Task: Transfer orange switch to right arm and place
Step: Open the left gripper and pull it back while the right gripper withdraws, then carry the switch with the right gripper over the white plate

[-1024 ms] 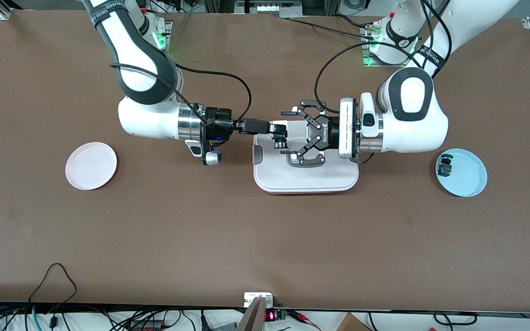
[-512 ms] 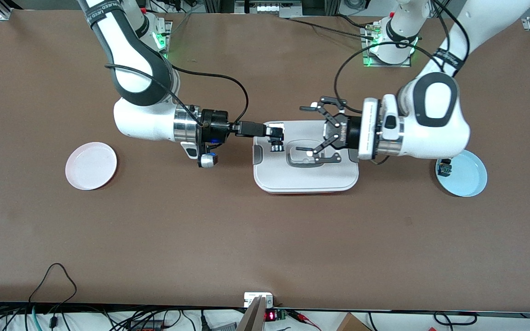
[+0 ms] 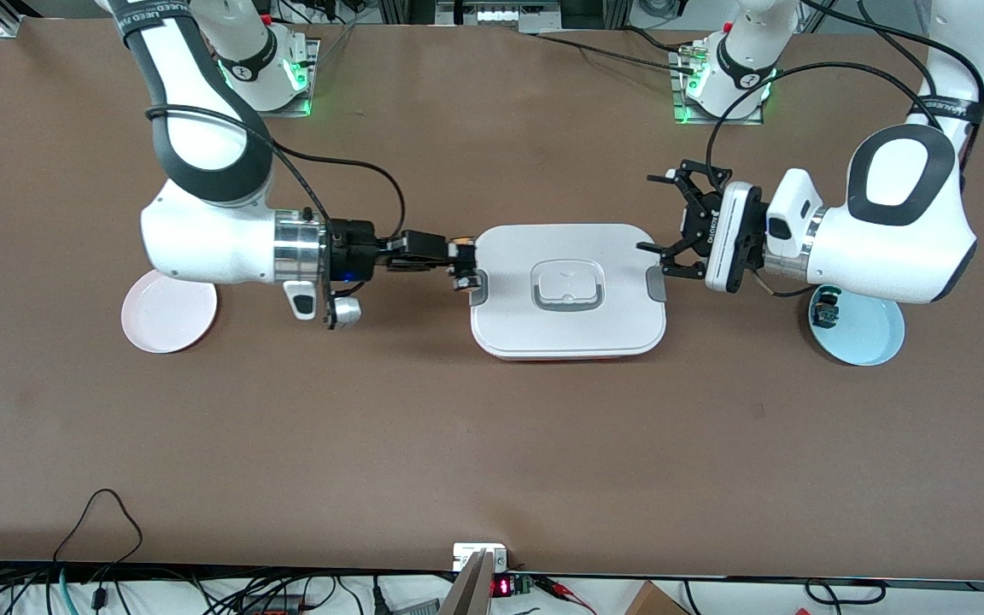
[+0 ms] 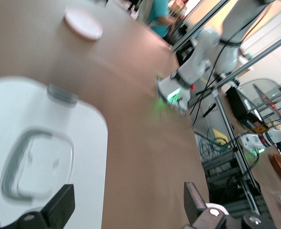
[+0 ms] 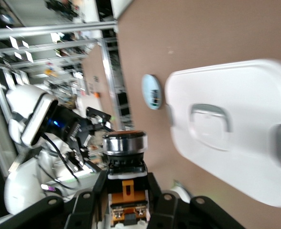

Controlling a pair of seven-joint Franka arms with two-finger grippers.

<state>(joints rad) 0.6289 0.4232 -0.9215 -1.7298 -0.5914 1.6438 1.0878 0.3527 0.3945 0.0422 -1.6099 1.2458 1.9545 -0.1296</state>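
Pulled apart from over the white box (image 3: 569, 290) just now: right tool (image 3: 463, 275) squeezed tight on the orange switch (image 3: 461, 270) at the box's edge, left tool (image 3: 671, 222) wide and empty, so only placing left.

Brown table (image 3: 492, 444), metal racks (image 4: 236, 157) nearby.
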